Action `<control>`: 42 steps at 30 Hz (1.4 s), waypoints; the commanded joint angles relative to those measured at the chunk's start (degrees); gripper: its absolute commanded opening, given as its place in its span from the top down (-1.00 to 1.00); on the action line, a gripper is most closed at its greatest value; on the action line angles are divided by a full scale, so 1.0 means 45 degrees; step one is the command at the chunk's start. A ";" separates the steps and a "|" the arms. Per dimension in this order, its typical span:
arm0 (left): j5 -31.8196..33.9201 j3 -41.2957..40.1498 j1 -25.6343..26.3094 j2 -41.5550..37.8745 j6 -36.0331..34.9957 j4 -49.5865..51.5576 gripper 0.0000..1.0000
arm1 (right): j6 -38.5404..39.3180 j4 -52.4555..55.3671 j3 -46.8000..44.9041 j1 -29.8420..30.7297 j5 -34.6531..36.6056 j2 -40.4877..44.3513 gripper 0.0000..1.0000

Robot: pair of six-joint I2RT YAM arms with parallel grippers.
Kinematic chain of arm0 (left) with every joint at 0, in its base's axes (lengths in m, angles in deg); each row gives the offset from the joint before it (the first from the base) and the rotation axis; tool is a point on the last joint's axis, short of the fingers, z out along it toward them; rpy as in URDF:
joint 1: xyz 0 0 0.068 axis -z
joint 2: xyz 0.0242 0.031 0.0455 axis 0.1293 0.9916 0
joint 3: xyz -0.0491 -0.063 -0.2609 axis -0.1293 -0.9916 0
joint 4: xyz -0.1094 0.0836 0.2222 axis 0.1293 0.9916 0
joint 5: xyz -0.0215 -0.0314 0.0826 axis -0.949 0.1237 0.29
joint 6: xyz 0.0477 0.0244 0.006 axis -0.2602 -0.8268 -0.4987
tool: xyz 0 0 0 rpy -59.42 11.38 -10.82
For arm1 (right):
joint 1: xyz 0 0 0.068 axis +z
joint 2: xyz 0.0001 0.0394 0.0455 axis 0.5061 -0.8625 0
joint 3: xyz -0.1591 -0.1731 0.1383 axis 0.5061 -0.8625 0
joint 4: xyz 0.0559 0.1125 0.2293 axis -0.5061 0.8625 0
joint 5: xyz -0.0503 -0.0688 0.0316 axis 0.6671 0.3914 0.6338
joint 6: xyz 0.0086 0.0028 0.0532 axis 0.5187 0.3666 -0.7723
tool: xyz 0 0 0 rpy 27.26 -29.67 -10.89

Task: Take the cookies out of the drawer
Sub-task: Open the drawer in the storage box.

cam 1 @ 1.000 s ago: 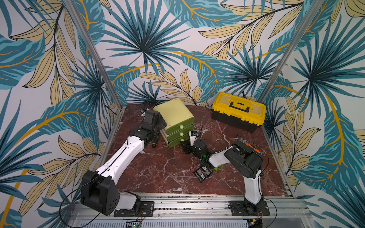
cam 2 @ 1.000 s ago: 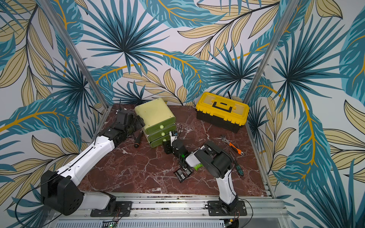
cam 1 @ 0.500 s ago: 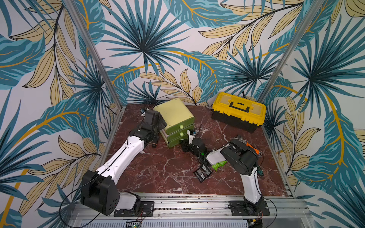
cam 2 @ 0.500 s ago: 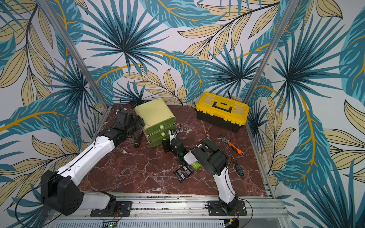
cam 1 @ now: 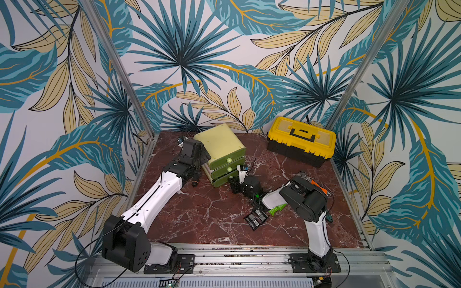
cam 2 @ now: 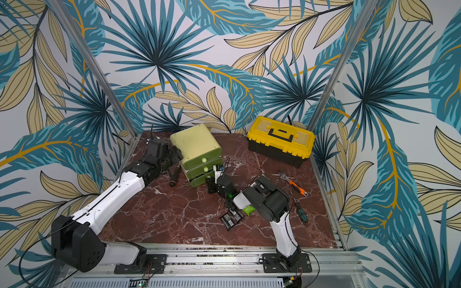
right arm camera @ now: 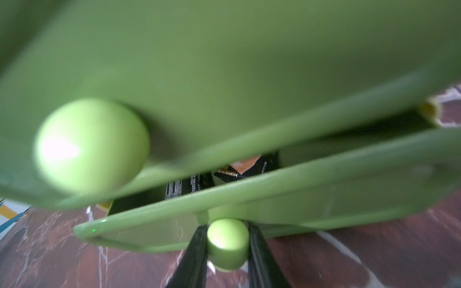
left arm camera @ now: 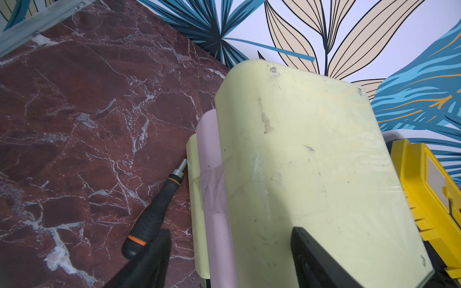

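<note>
A pale green three-drawer cabinet (cam 1: 219, 147) stands at the back of the table. Its bottom drawer (right arm camera: 324, 199) is open a crack, and black cookies (right arm camera: 184, 187) with white print show inside. My right gripper (right arm camera: 227, 249) is shut on that drawer's round green knob (right arm camera: 227, 243), low at the cabinet's front (cam 1: 233, 181). Two black cookies (cam 1: 255, 219) and a green one (cam 1: 277, 209) lie on the marble beside the right arm. My left gripper (left arm camera: 228, 230) is open and straddles the cabinet's top left edge, one finger (left arm camera: 306, 249) over the top.
A yellow and black toolbox (cam 1: 301, 139) sits at the back right. A black screwdriver with an orange ring (left arm camera: 152, 217) lies against the cabinet's left side. An orange-handled wrench (cam 2: 296, 187) and a green-handled screwdriver (cam 2: 301, 214) lie to the right of the right arm.
My right gripper has moved in to the cabinet's front and closed on the bottom drawer's knob. The left arm has stayed where it was.
</note>
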 commanded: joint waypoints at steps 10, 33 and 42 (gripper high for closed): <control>-0.0055 -0.0243 -0.0107 -0.0092 -0.0126 0.0728 -0.60 | 0.0161 -0.0415 -0.3431 0.0288 -0.0405 0.2789 0.51; -0.0074 -0.0255 -0.0117 -0.0095 -0.0153 0.0677 -0.60 | 0.0464 0.1294 -0.5964 0.0850 -0.0256 0.5929 0.51; -0.0113 -0.0333 -0.0107 -0.0075 -0.0071 0.0516 -0.60 | 0.0410 0.2419 -0.6121 0.0932 0.0412 0.6745 -0.03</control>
